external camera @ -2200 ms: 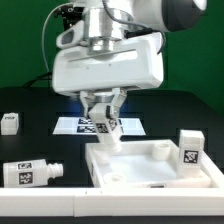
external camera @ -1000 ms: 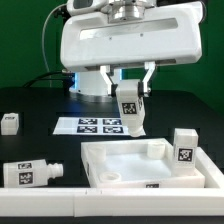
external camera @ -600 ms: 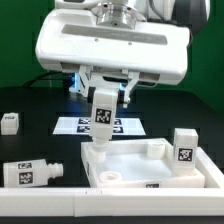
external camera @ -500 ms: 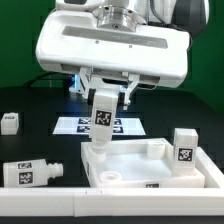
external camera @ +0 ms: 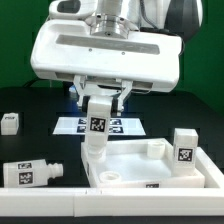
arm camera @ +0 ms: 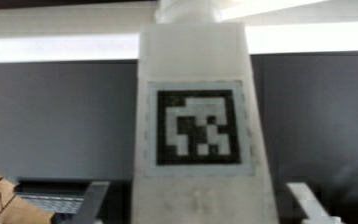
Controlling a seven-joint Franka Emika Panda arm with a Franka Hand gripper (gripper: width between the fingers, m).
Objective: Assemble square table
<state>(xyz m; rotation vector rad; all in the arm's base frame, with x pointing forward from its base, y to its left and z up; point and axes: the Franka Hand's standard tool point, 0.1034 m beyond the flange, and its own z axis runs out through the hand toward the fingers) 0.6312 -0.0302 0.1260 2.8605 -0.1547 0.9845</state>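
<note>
Square table leg (external camera: 96, 135), clamped upright in the gripper (external camera: 100, 104), had been raised and shifted toward a near corner of the top (external camera: 160, 150); insertion was judged to be next.

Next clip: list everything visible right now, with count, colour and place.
tabletop: one, white, rim up, front centre.
held leg: one, white with a black tag, upright at the tabletop's corner on the exterior view's left; fills the wrist view.
standing leg: one, white, tagged, in the tabletop's corner on the exterior view's right.
lying leg: one, white, tagged, on the exterior view's left.
small tagged piece: one, white, far edge of the exterior view's left.
marker board: one, white, behind the tabletop.
border wall: one, white, along the front.
table: black.
claw: one, shut on the held leg.
</note>
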